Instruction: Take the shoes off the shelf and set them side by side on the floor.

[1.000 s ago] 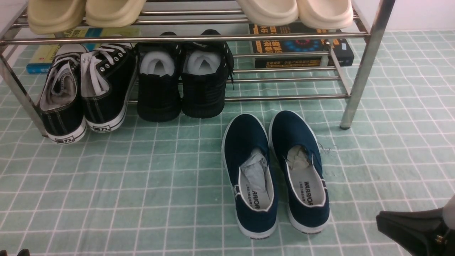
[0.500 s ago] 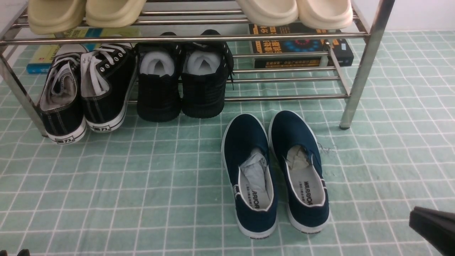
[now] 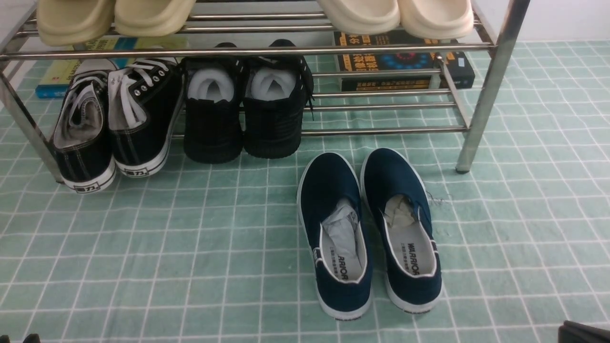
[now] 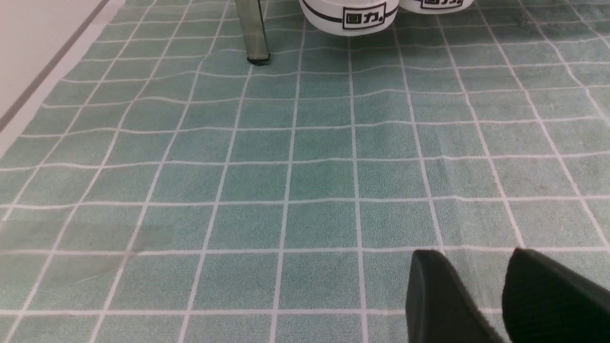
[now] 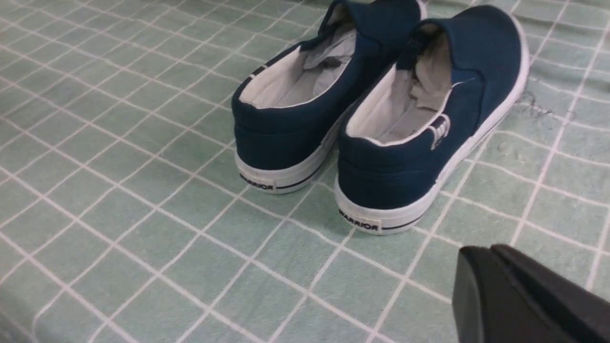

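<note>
I find my right gripper (image 5: pixel 481 281) with its jaws pressed together, only a thin seam between the black fingers, and nothing held in them. It hangs above the floor (image 5: pixel 143 228), near the heels of the navy shoes (image 5: pixel 376 109) but clear of them; in the front view only a corner of it shows at the lower right edge.

My left gripper (image 4: pixel 476 290) shows two dark fingers with a narrow strip of cloth visible between them: slightly parted, empty, over bare floor, well apart from the navy pair.

Both navy shoes stand on the floor just in front of the shelf (image 3: pixel 491 85), side by side, inner edges touching or nearly so, toes toward the rack. The black lace-up sneakers (image 3: pixel 114 124) and all-black shoes (image 3: pixel 243 109) sit on the lower tier.
</note>
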Tool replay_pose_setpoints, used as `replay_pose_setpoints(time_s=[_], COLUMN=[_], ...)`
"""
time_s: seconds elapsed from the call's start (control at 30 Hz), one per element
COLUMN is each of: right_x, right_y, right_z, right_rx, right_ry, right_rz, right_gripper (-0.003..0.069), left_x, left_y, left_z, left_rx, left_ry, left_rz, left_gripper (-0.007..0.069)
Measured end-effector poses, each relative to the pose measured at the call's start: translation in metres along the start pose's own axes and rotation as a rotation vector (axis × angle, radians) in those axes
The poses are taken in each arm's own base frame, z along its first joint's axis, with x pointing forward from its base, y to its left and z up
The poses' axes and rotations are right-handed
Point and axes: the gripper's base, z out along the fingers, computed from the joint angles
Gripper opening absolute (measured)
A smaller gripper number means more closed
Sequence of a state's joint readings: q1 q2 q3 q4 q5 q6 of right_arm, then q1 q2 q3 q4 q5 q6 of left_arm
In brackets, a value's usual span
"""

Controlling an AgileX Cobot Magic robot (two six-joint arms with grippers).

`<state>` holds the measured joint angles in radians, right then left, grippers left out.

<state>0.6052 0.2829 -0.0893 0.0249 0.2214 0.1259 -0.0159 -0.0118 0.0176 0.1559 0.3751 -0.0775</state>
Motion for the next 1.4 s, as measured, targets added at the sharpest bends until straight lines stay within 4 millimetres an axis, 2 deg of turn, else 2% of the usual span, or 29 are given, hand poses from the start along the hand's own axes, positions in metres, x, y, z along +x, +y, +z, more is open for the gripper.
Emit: replay_pose_setpoints(time_s=[0.27,0.5,0.7,1.4], right_x=[0.025,0.034,0.036,0.036], right_y=[-0.028,-0.039,-0.041,-0.041], right_z=[-0.014,-0.024,-0.027,-0.027], right_rx=[0.389,0.62,0.681,0.682], right_ry=[-0.106,-0.116,-0.108,-0.106], right_rz=[0.103,0.146,0.171,0.173], right_gripper=[0.0031,0.0037,0.0039,0.007], left_x=[0.0,0.0,0.0,0.0], left_y=[0.0,0.0,0.0,0.0], left_z=[0.0,0.0,0.0,0.0], left_rx=[0.0,0.0,0.0,0.0], left_ry=[0.0,0.0,0.0,0.0], left_rz=[0.0,0.0,0.0,0.0], left_gripper=[0.0242,0.0242,0.0242,0.0242])
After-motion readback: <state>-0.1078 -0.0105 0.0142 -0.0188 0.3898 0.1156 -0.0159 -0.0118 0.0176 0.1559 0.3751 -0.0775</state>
